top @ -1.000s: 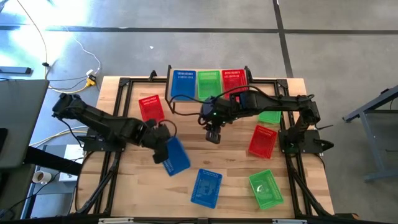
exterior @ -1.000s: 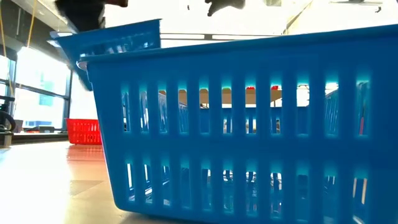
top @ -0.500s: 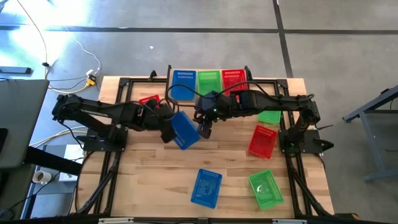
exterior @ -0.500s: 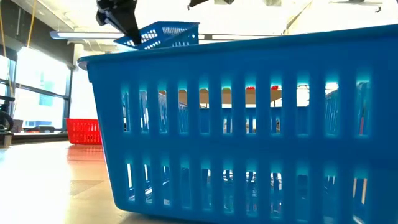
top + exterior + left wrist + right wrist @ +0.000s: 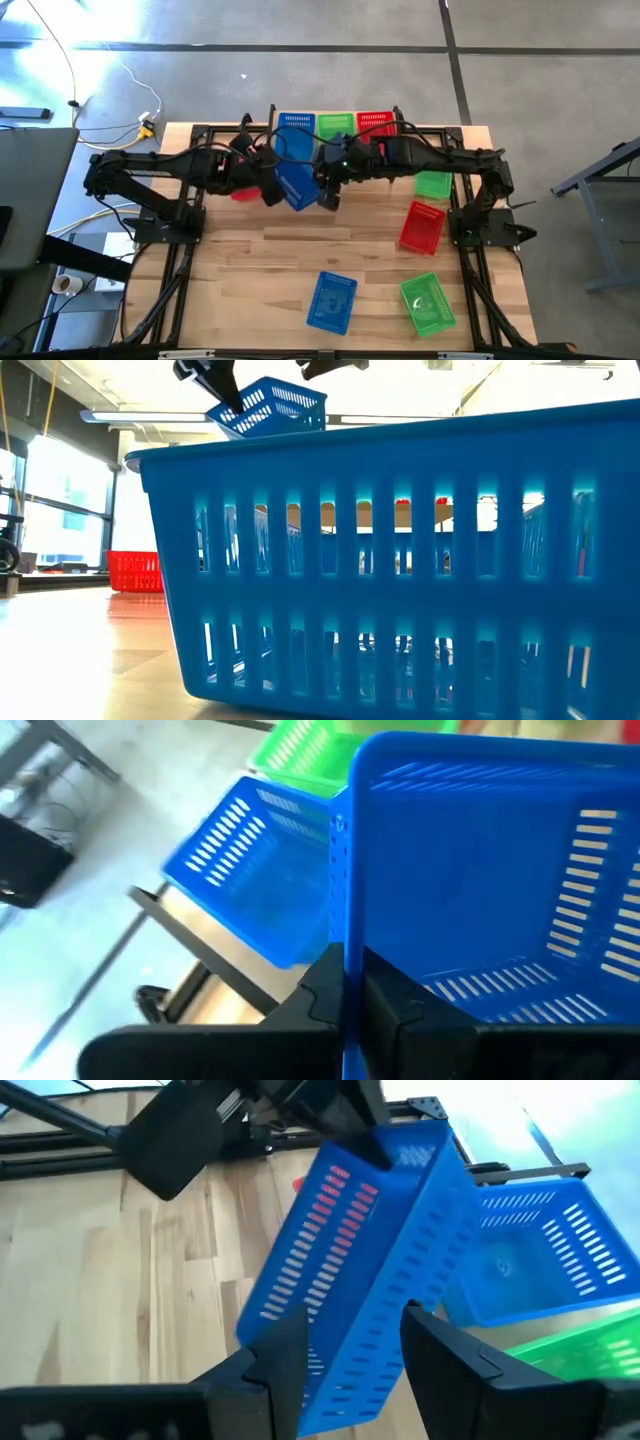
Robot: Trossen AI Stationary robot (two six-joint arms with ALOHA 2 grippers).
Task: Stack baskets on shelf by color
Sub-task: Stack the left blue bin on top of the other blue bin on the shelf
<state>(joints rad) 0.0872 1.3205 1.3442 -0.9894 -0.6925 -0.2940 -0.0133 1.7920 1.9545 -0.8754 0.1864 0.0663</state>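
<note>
A grey concrete floor (image 5: 300, 70) surrounds the light-wood tabletop (image 5: 250, 270), crossed by dark seam lines (image 5: 452, 45). A white cable (image 5: 120, 75) trails across it towards a yellow plug (image 5: 147, 127). In the low view, bright windows (image 5: 60, 500) light the room.

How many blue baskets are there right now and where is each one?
3. One blue basket sits at the shelf's left end. A second hangs tilted just in front of it, gripped by the left hand. The third lies on the table's near side.
</note>
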